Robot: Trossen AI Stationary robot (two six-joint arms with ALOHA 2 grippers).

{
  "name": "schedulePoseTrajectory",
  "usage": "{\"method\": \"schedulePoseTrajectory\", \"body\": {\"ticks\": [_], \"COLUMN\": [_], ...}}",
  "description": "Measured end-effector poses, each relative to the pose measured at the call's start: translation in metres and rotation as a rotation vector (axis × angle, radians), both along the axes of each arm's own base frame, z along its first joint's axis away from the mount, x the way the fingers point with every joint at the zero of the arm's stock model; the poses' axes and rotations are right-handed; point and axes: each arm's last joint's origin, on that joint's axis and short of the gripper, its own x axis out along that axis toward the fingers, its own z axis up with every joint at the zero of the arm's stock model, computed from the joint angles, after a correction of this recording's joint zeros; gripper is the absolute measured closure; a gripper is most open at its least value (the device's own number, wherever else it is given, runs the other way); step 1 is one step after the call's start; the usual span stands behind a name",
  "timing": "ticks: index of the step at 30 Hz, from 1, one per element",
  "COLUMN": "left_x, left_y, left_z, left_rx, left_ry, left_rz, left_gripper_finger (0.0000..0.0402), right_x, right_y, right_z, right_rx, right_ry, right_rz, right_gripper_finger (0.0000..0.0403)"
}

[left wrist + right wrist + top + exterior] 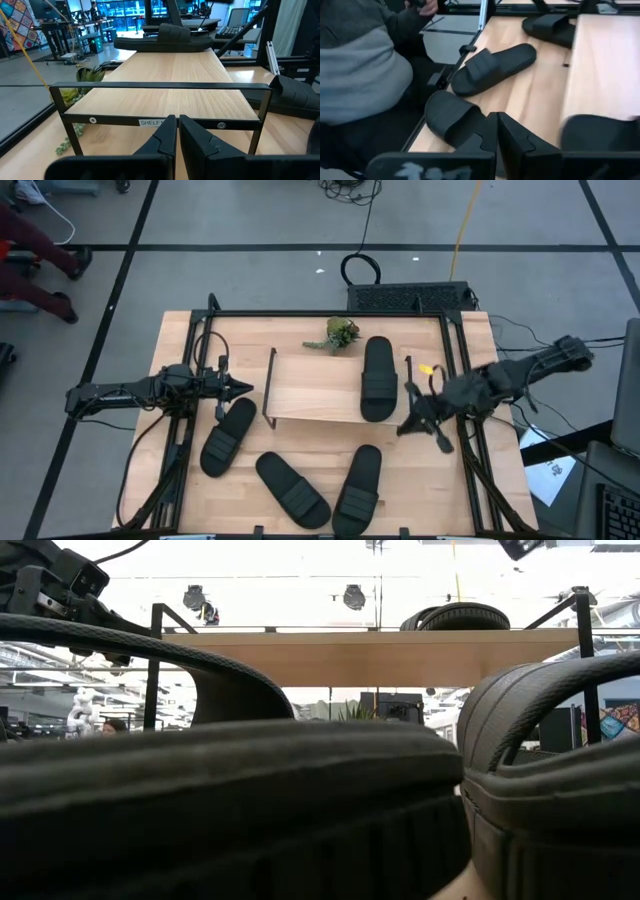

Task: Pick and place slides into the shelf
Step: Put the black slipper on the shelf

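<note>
On top of the shelf (310, 392) lies one slide (378, 378), three more slides (292, 489) rest on the table (410, 480) in front, and both the left gripper (246, 389) and right gripper (404, 427) hang empty, fingers pressed together.

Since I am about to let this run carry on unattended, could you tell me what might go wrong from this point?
1. Three slides lie close together on the table; the middle slide nearly touches the right slide, so grasping one could nudge the other.
2. The left gripper sits right at the end of the shelf, and may catch its frame.
3. The small plant lies against the shelf's far edge and could be knocked while placing beside the slide already on top.
</note>
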Motion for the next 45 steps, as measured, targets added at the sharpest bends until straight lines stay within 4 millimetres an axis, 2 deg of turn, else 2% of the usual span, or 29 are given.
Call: {"method": "schedulePoseTrajectory", "body": {"ticks": [3, 9, 15, 20, 28, 45], "left_x": [0.0, 0.0, 0.0, 0.0, 0.0, 0.0], "left_y": [0.0, 0.0, 0.0, 0.0, 0.0, 0.0], "left_z": [0.0, 0.0, 0.0, 0.0, 0.0, 0.0], "left_rx": [0.0, 0.001, 0.003, 0.048, 0.048, 0.044], "left_ry": [0.0, 0.0, -0.001, -0.001, 0.0, 0.0], "left_rz": [0.0, 0.008, 0.008, 0.005, 0.005, 0.005], "left_gripper_finger": [0.0376, 0.0376, 0.0376, 0.0376, 0.0376, 0.0376], "right_x": [-0.003, -0.013, -0.014, -0.012, -0.015, -0.026], "right_y": [0.017, 0.049, 0.063, 0.064, 0.059, 0.042], "right_z": [-0.016, -0.033, -0.054, -0.074, -0.092, -0.105], "right_rx": [-0.014, -0.047, -0.073, -0.092, -0.094, -0.171], "right_ry": [-0.001, -0.005, 0.025, 0.073, 0.073, 0.105], "right_rz": [-0.005, -0.1, -0.259, -0.318, -0.36, -0.444], "right_gripper_finger": [0.0402, 0.0402, 0.0402, 0.0403, 0.0403, 0.0403]}}
